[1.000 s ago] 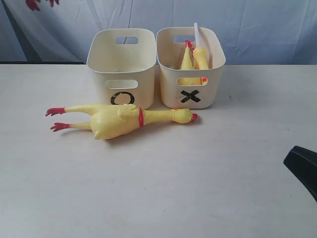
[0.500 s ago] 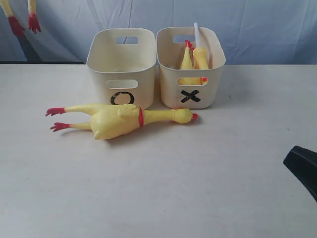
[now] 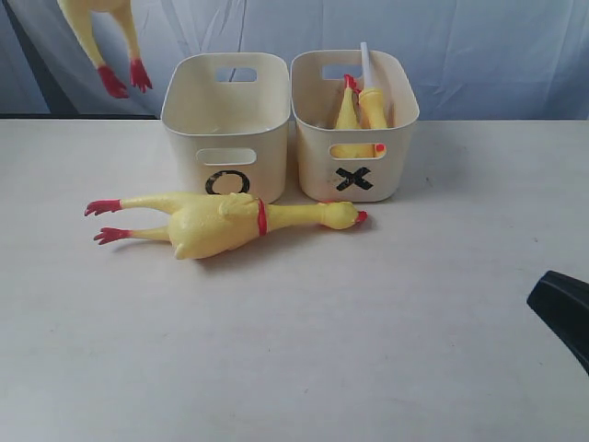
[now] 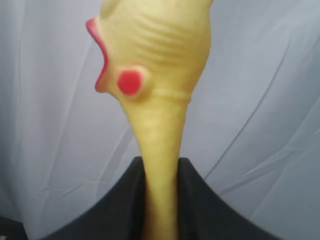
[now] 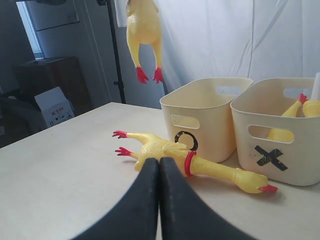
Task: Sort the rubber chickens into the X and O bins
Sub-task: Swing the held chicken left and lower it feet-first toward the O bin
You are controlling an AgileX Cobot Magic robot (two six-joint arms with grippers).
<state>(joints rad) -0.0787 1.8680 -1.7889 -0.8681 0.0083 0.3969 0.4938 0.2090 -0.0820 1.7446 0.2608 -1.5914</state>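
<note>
Left wrist view: our left pincer (image 4: 159,170) clamps the neck of a fat rubber chicken (image 4: 155,60), which dangles feet-down, up and left of the O bin (image 3: 267,157). The right pincer (image 5: 160,200) is closed on nothing. Another fat chicken (image 3: 216,226) lies on the bench (image 3: 368,350) in front of the O bin. Two slim ones (image 3: 361,109) sit in the X bin (image 3: 405,129) beside it. Risk, we judge: the neck grip lets the body swing, so it could snag the O bin's rim or drop outside.

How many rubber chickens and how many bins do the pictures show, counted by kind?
Rubber chickens: 4 (one hanging in the air, one lying on the table, two inside the X bin)
Bins: 2 (the X bin and the O bin)
Total: 6
</note>
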